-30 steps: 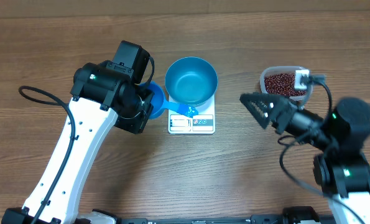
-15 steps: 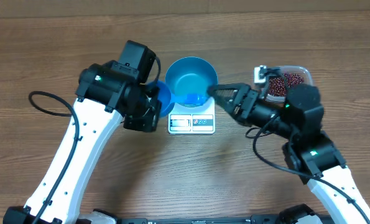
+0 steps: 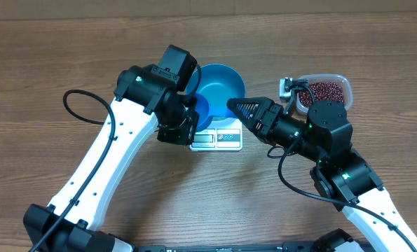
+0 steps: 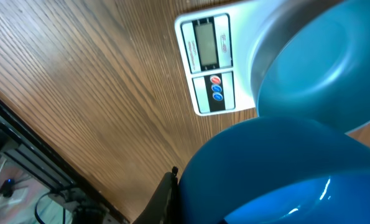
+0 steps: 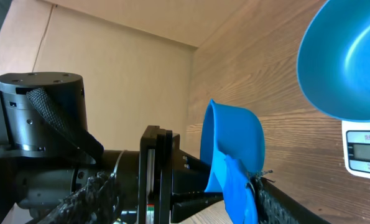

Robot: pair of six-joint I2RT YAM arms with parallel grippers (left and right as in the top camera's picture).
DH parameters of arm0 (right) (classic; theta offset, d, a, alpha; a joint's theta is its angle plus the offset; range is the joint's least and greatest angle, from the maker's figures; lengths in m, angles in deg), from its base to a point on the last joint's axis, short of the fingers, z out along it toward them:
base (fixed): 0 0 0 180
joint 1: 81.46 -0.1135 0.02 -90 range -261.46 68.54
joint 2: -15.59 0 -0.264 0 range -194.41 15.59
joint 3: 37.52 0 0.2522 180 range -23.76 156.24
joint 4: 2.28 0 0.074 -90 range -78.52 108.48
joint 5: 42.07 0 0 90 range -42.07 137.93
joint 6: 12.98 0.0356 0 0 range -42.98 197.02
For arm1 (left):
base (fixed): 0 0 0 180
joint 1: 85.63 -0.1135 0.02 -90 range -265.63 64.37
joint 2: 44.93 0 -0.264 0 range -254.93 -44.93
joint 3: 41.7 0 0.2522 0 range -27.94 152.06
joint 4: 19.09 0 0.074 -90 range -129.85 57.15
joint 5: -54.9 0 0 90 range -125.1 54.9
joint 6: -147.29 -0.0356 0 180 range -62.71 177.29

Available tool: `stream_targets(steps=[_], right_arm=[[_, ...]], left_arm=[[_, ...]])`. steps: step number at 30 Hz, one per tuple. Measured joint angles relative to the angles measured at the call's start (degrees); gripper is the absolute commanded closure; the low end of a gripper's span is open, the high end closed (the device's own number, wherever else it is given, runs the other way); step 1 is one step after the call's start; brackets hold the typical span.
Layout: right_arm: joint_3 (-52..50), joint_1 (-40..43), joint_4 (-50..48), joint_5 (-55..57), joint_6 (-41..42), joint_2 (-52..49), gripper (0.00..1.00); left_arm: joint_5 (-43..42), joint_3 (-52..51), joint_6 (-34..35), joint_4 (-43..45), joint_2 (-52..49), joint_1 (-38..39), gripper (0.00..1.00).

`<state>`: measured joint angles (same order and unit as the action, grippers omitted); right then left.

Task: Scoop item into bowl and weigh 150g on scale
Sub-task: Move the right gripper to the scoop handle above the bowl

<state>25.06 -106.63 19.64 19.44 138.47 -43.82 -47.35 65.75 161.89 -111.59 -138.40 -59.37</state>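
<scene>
1. Left pincer (image 3: 188,117) is closed on the blue scoop (image 3: 200,112), which it holds at the left rim of the bowl (image 3: 221,82). Its jaws are plainly in view from overhead, in front of part of the scoop's cup.
2. Right pincer (image 3: 234,109) points its dark tapered fingers at the bowl's right side, over the scale (image 3: 216,138). Its jaws are apart. In the right wrist view the scoop's handle lies just beside one ribbed finger.
3. Scoop: smooth, glossy bright blue plastic with a rounded cup and a flat handle.
4. Bowl: round, deep, teal-blue with a matte, even surface. It stands on the scale, and its inside looks bare.
5. Scale: flat, white and square, with a grey display and small round buttons along its front edge.
6. Beans (image 3: 324,91): small, dark red-brown, a loose granular heap in a clear rounded tub (image 3: 341,79), well apart to the right of the scale.
7. Worktop (image 3: 68,56): brown wood-grain surface.
</scene>
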Motion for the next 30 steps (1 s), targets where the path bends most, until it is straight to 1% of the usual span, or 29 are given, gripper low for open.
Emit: stream_targets(steps=[5, 12, 13, 15, 16, 18, 21, 22, 30], right_arm=[[0.0, 0.0, 1.6, 0.4, 0.0, 0.0, 0.32], [0.0, 0.0, 1.7, 1.0, -0.2, 0.0, 0.33], [0.0, 0.0, 1.7, 1.0, -0.4, 0.0, 0.34], [0.0, 0.0, 1.7, 1.1, -0.6, -0.1, 0.4], [0.0, 0.0, 1.7, 1.1, -0.8, -0.2, 0.49], [0.0, 0.0, 1.8, 1.5, -0.8, -0.3, 0.59], [0.0, 0.0, 2.1, 2.0, -1.3, -0.4, 0.67], [0.0, 0.0, 2.2, 2.1, -1.2, -0.5, 0.69], [0.0, 0.0, 2.6, 3.2, -1.5, -0.6, 0.69]], left_arm=[[-1.9, 0.0, -1.2, 2.3, -0.5, 0.0, 0.96], [-2.3, 0.0, -1.5, 2.3, -0.5, 1.4, 0.96], [-2.3, 0.0, -1.5, 2.4, -0.5, 1.6, 0.96], [-2.4, 0.0, -1.5, 2.8, -0.5, 1.9, 0.96], [-2.4, 0.0, -1.5, 3.0, -0.5, 2.1, 0.96], [-2.4, 0.0, -1.5, 3.5, -0.5, 2.3, 0.96], [-2.6, 0.0, -2.2, 4.1, -0.5, 2.3, 0.96], [-2.8, 0.0, -2.6, 4.1, -0.5, 2.3, 0.96], [-4.2, 0.0, -3.9, 4.2, -0.5, 2.3, 0.96]])
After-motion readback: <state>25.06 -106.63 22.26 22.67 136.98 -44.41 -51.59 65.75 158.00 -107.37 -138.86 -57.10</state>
